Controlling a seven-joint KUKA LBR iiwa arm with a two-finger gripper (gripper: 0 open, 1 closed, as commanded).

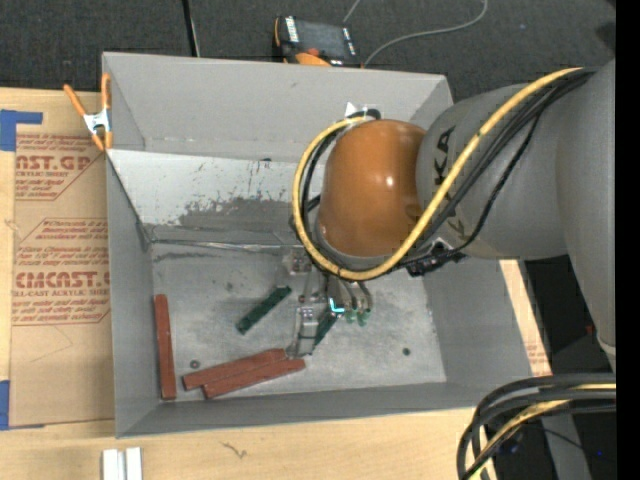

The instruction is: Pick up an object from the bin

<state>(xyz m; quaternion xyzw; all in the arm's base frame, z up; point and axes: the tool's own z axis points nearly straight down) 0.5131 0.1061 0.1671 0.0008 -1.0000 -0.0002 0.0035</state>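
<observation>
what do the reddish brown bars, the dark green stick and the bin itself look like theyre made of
Reddish-brown bars: matt, straight-edged, evenly coloured; likely painted wood or plastic, but the look does not settle which. Dark green stick: thin with a dull surface, probably plastic. Bin: grey sheet metal, with scrape marks and worn patches on its sloped back wall.

Arm [530, 158] in from the right — orange-capped wrist [370, 193] over a downward gripper [318, 326].

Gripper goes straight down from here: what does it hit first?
Probably the small green stick directly beneath the gripper, beside the right end of the reddish-brown bars. Height above it is unclear from this view.
</observation>
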